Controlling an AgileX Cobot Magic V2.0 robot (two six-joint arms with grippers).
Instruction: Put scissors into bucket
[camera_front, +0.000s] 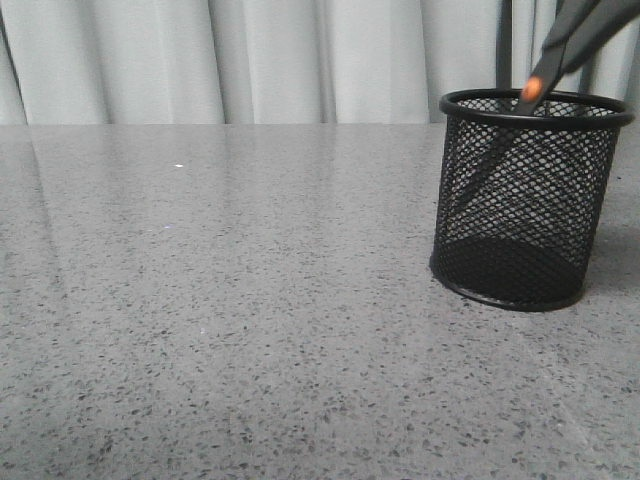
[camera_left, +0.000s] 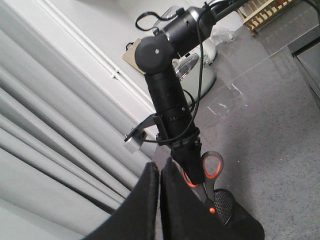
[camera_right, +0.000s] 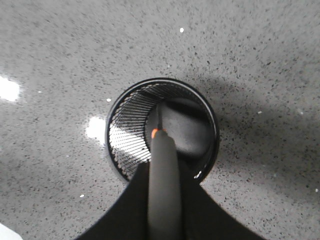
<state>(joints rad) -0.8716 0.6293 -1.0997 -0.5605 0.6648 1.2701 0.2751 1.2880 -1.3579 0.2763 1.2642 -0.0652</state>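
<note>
The black mesh bucket (camera_front: 525, 215) stands upright on the grey table at the right. The scissors (camera_front: 533, 90) hang tilted over it, blades down inside the mesh, the orange pivot dot level with the rim, the handles rising out of view at the top right. In the right wrist view my right gripper (camera_right: 163, 169) is shut on the scissors' grey handle (camera_right: 162, 195), directly above the bucket's rim (camera_right: 162, 81). The left wrist view shows the scissors (camera_left: 213, 167) held by the right arm over the bucket (camera_left: 229, 207). My left gripper (camera_left: 160, 169) is shut and empty, raised off to the side.
Pale curtains (camera_front: 250, 60) hang behind the speckled grey table (camera_front: 220, 320). In the left wrist view a white appliance (camera_left: 200, 65) and a wooden rack (camera_left: 267, 12) stand far off beyond the right arm (camera_left: 167, 95).
</note>
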